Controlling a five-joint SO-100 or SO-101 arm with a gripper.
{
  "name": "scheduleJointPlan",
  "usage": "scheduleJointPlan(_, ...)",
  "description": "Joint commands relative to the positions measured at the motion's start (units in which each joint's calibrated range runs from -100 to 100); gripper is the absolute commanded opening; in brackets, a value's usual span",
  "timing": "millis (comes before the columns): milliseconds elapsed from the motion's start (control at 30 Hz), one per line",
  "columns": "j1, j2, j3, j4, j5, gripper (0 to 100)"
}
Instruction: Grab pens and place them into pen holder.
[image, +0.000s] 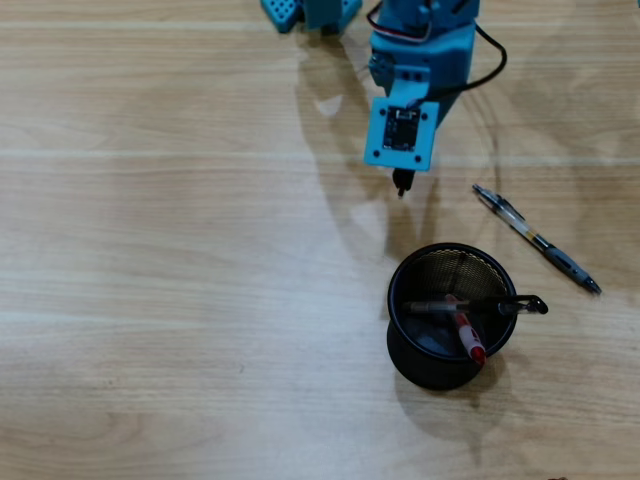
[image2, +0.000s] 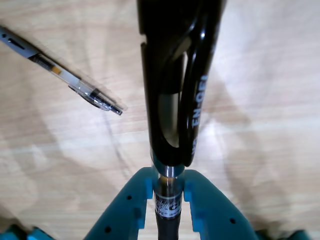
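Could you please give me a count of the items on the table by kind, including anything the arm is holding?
Pen holder: 1
Pens: 4 (red pen and black-clipped pen in the pen holder, loose pen on the table, held pen in the gripper)
Total: 5

It looks like an office or desk workspace. A pale wood-grain desk top (image: 150, 250) fills the overhead view, bare but for stationery: a black mesh pen holder (image: 452, 318) just below the claw (image: 401, 184), and a loose ballpoint pen (image: 536, 239) lying to the claw's right.
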Motion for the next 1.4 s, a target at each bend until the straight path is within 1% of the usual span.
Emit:
scheduleJointPlan(0, 3.09, -5.23, -1.83, -0.52, 6.09, 2)
scheduleJointPlan(167, 5.11, -6.25, -1.83, -7.63, 13.42, 2)
scheduleJointPlan(267, 5.47, -6.16, -3.55, -14.83, 17.19, 2)
scheduleJointPlan(467, 6.02, -5.23, -8.26, -27.04, 17.61, 2)
scheduleJointPlan(667, 6.2, -4.72, -8.53, -45.63, 17.56, 2)
scheduleJointPlan(800, 6.57, 0.54, -9.25, -56.01, 17.56, 2)
scheduleJointPlan(900, 6.48, 4.37, -9.25, -61.39, 17.56, 2)
scheduleJointPlan(1000, 6.39, 7.34, -8.89, -63.76, 17.56, 2)
scheduleJointPlan(1267, 6.3, 13.2, -8.53, -63.94, 17.61, 2)
scheduleJointPlan(1367, 5.93, 14.98, -8.53, -63.94, 17.61, 6)
